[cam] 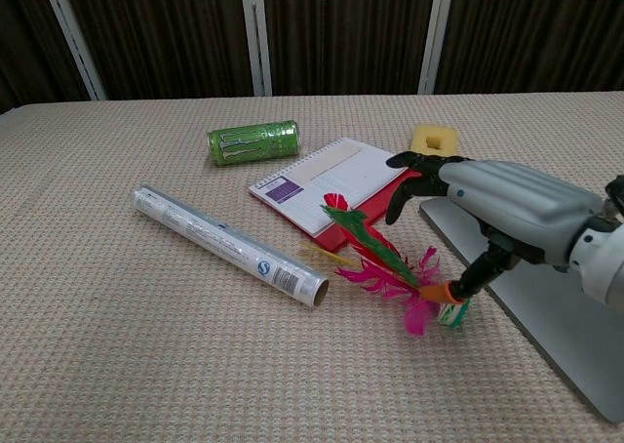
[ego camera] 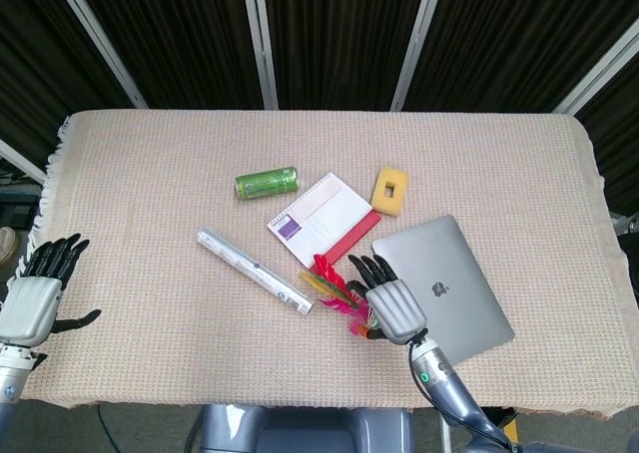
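Two hands in view; right hand (cam: 487, 204) over the feather shuttlecock (cam: 390, 267), lower centre of frame.

Right hand: palm down, fingers spread and slightly curled, holding nothing; orange thumb tip at the shuttlecock's base, touching or just beside, cannot tell. Laptop (ego camera: 449, 283) just right of it, notebook (ego camera: 321, 217) above. Left hand (ego camera: 35, 298): lower-left edge, fingers apart, grasping nothing.

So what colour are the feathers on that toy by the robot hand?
Mostly bright pink feathers, with green and red ones too; the chest view shows them best, beside the right robot hand.
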